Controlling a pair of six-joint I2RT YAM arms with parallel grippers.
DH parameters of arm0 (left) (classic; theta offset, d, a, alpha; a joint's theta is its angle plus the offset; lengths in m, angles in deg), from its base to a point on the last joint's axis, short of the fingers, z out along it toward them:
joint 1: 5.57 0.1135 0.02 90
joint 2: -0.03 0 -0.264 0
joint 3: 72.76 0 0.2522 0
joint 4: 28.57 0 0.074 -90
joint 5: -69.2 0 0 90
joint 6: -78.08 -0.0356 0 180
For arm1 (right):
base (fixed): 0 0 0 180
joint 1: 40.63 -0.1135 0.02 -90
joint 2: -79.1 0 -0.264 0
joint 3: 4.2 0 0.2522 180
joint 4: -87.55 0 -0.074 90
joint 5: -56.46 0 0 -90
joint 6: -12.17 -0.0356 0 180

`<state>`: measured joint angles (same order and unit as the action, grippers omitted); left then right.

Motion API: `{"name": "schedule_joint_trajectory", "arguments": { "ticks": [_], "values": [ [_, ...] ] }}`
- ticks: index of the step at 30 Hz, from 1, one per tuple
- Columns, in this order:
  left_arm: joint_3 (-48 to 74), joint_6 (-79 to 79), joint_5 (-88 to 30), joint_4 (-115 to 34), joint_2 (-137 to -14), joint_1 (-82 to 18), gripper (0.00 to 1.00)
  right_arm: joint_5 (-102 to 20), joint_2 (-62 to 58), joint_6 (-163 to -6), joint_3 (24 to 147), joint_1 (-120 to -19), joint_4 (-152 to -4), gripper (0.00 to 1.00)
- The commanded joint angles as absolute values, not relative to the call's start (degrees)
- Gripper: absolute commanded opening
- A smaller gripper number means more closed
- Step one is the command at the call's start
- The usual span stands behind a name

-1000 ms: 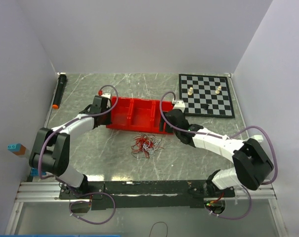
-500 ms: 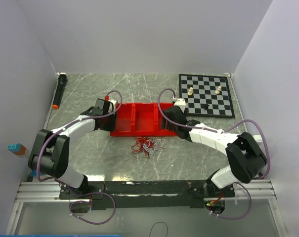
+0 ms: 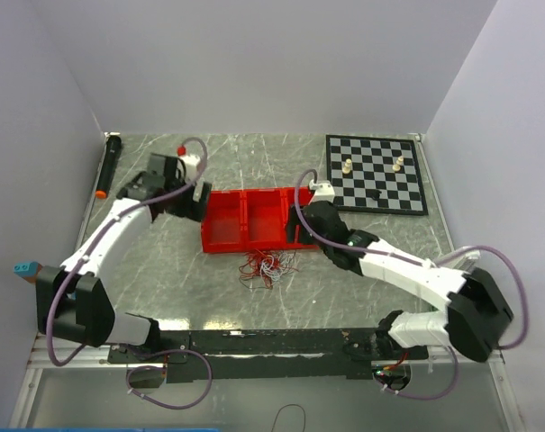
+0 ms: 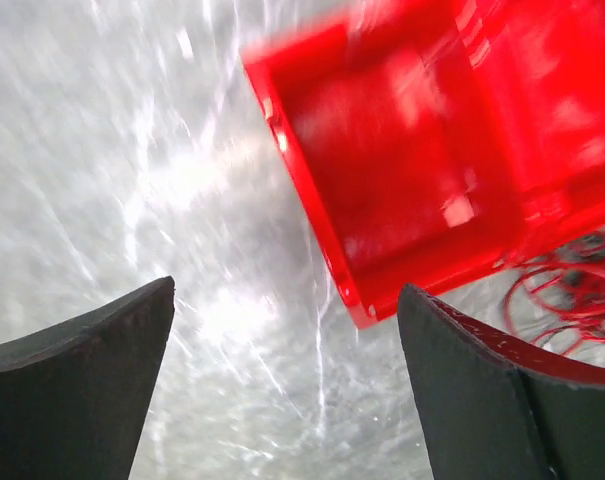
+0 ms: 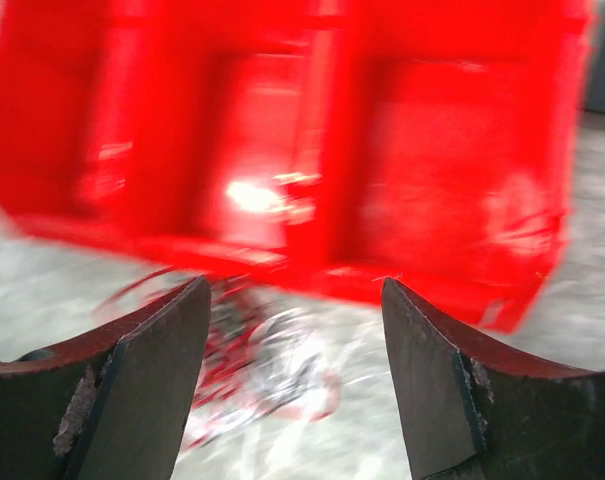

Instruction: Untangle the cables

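The cables (image 3: 267, 267) lie as a small red, white and black tangle on the table, just in front of a red tray (image 3: 254, 219). My left gripper (image 3: 198, 198) hovers off the tray's left end. It is open (image 4: 287, 390), with bare table between its fingers, and the tray (image 4: 432, 170) and cables (image 4: 572, 290) lie to its right. My right gripper (image 3: 299, 225) is at the tray's right end. It is open (image 5: 297, 370) above the blurred cables (image 5: 272, 370), and the tray (image 5: 332, 150) lies beyond its fingertips.
A chessboard (image 3: 376, 173) with a few pieces lies at the back right. A black marker with an orange tip (image 3: 107, 166) lies along the left edge. A small blue and orange block (image 3: 27, 269) sits by the left wall.
The left gripper has opened, let go of the tray's left end and risen. The tray has shifted slightly right. The right gripper has barely moved.
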<state>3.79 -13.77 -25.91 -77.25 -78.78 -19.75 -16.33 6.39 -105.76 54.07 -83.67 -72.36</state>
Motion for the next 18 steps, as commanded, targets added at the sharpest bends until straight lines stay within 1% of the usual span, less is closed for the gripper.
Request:
{"name": "schedule_joint_trajectory", "arguments": {
  "ticks": [1,3,4,6,7,12,14,16,18],
  "values": [
    [10.87,-21.04,-36.23,-85.03,-74.6,-19.02,0.97,-17.36,15.01,-110.43,50.88,-89.74,-69.99,0.75],
    [9.83,-23.68,-38.46,-86.27,-73.19,-21.03,0.98,-19.81,15.9,-112.63,48.15,-91.6,-71.12,0.74],
    [8.95,-24.92,-37.25,-86.1,-72.49,-23.22,0.97,-20.79,15.38,-113.86,47.1,-92.21,-71.57,0.74],
    [6.75,-26.5,-32.6,-85.22,-71.61,-27.35,0.92,-21.85,12.32,-115.09,46.39,-93.27,-72.01,0.73],
    [6.13,-26.95,-32.75,-85.14,-71.34,-28.15,0.91,-22.2,10.21,-115.45,46.91,-93.45,-71.84,0.73],
    [5.08,-28.18,-34.6,-86.1,-72.75,-29.04,0.89,-24.05,1.24,-114.22,51.39,-93.54,-72.1,0.73],
    [4.29,-28.88,-33.99,-85.05,-72.49,-29.13,0.89,-24.83,-1.13,-113.52,52.79,-93.54,-72.19,0.7],
    [3.32,-29.41,-34.25,-84.0,-72.13,-29.13,0.89,-26.85,-1.85,-113.78,53.5,-93.62,-71.92,0.59],
    [2.44,-29.76,-34.34,-83.2,-71.43,-29.22,0.87,-28.79,-0.98,-114.39,52.37,-94.32,-71.31,0.42]
  ]
}}
